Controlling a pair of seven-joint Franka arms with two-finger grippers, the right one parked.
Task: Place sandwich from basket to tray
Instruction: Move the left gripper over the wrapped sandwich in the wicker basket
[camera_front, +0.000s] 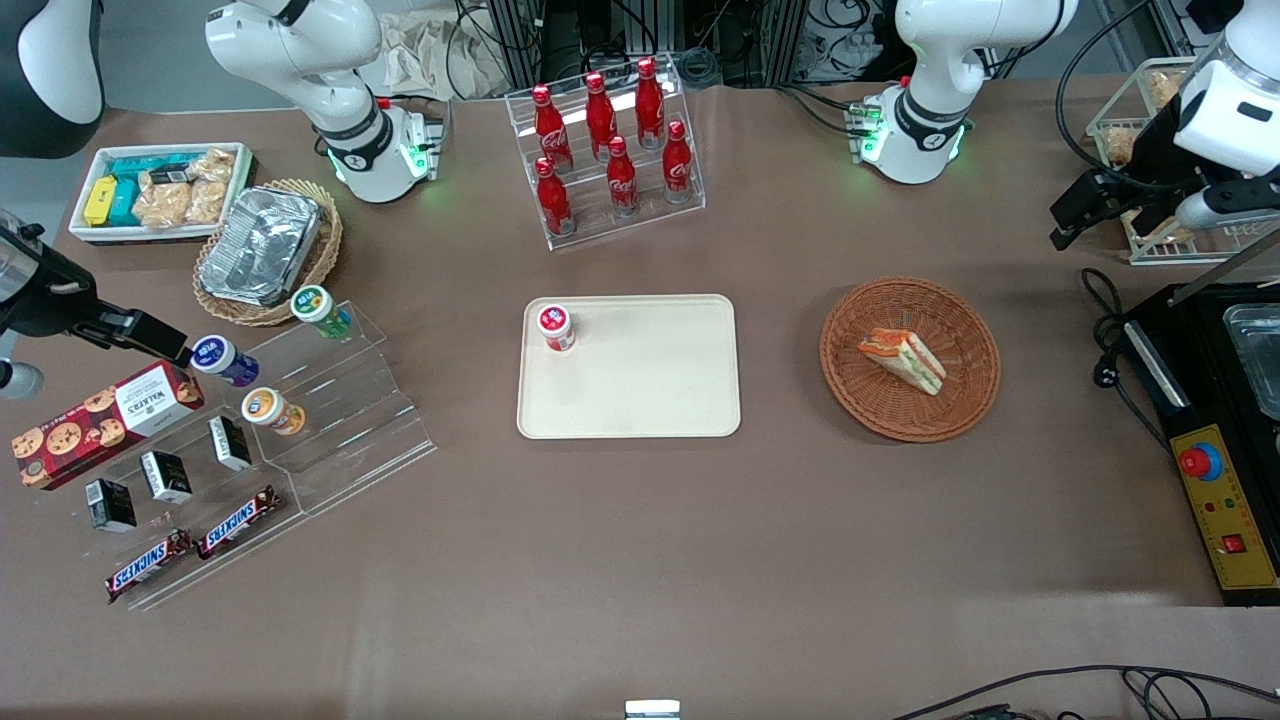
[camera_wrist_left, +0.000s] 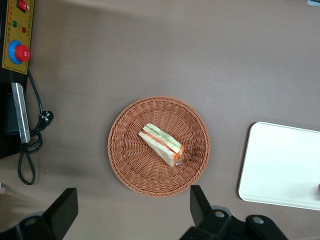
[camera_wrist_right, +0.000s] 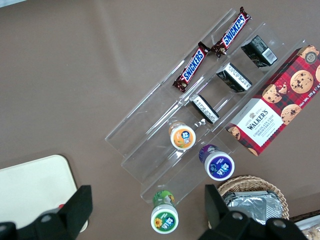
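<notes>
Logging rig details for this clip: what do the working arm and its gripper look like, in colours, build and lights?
The left arm has glossy white rounded shells with black joint sections, and its base wears a black ring with green lights and cables plugged in. The gripper is matte black with two broad, blocky fingers, standing open above the table near the basket.

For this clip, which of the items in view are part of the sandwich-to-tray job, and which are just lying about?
Job:
- sandwich, lying in the basket
- tray, beside the basket
- end effector, open, high above the basket

Lying about:
- red-lidded cup on the tray's corner
- cola bottles in a clear rack
- Snickers bars
- Walkers cookie box
- foil container
</notes>
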